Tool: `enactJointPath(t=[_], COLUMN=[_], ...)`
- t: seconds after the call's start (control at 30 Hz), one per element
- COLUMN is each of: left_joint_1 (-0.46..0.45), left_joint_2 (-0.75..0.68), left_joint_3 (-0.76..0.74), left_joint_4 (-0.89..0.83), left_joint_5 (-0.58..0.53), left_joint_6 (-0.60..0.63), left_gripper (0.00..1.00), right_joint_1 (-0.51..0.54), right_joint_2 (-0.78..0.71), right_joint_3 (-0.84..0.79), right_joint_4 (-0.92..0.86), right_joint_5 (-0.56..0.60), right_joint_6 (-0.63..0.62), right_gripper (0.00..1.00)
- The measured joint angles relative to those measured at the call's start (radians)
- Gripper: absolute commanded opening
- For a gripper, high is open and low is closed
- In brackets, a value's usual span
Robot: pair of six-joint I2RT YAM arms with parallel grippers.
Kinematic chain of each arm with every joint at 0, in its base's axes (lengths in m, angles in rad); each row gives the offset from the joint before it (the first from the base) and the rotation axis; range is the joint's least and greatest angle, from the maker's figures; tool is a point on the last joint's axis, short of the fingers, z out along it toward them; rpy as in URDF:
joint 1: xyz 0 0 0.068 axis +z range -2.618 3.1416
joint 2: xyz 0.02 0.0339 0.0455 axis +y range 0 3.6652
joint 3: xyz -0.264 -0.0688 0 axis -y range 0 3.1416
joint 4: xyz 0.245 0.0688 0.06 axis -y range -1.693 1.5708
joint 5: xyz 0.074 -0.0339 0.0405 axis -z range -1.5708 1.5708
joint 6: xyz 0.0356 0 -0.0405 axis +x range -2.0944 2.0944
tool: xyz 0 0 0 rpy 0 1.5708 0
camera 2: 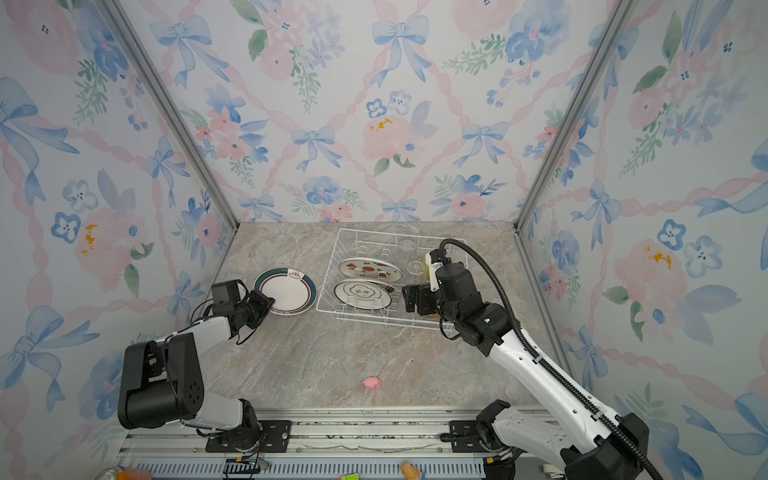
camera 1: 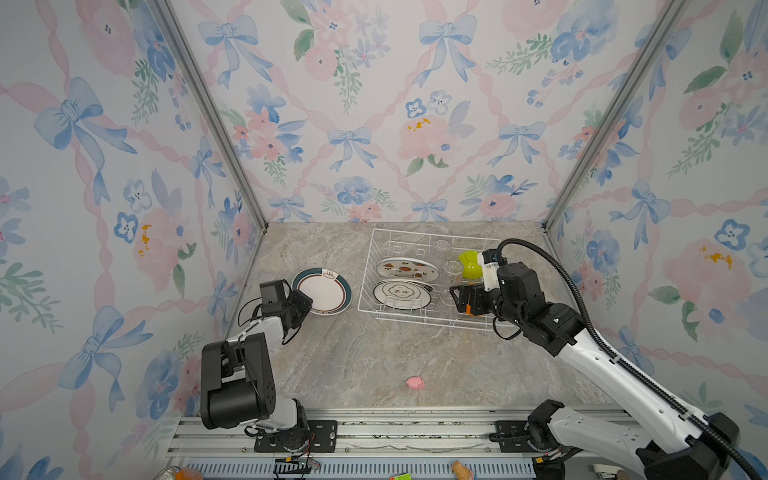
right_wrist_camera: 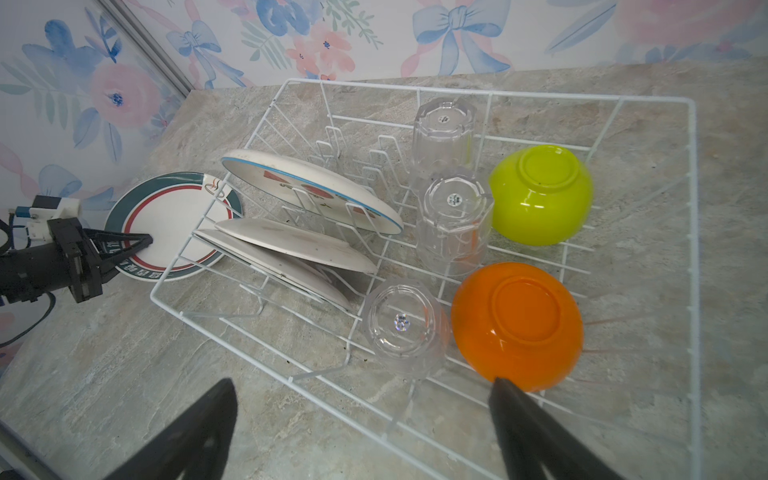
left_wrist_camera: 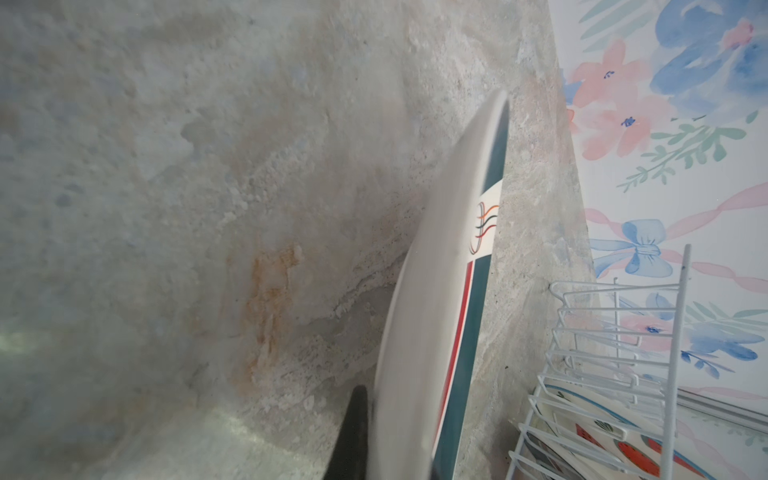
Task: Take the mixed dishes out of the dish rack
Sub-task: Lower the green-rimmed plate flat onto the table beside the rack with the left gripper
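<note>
Dish rack [right_wrist_camera: 548,98] unloading: left pincer [right_wrist_camera: 143,241] clamped on teal-rimmed plate [camera 1: 322,291] beside it, lay flat on bench [camera 1: 374,361] before releasing; right pincer [right_wrist_camera: 363,384] gapes wide by orange bowl [right_wrist_camera: 517,324].

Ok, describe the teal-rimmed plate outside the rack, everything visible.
The teal-rimmed plate is round and glossy, with a white centre, dark teal band, thin red ring and steaming-cup logo. It is held face up, tilted, with its gripped edge raised off the marble tabletop just left of the dish rack; the left gripper is shut on its near edge.
</note>
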Motion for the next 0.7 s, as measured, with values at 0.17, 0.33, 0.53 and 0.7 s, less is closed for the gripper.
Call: enactJointPath(t=[0.17,0.33,0.53,0.7], left_joint_1=[-0.02,-0.024,-0.039,-0.066], left_joint_2=[0.001,0.016,0.011,-0.018], left_joint_3=[-0.017,-0.042,-0.043,-0.05], left_joint_4=[0.025,0.01,0.049,0.025], left_joint_5=[-0.004,-0.02,-0.026,-0.067], left_joint_6=[0.013,0.037,0.073,0.087], left_gripper=[0.34,0.66,0.98,0.98], right_joint_1=[0.0,0.0,0.001,0.006], right_joint_2=[0.009,0.016,0.019,0.045], right_joint_3=[0.0,0.0,-0.006,-0.016], right_joint_4=[-0.005,-0.006,-0.008,-0.008], right_joint_5=[0.0,0.0,-0.001,-0.008], right_joint_6=[0.005,0.012,0.016,0.014], right_gripper=[0.97,0.97,0.97,0.97])
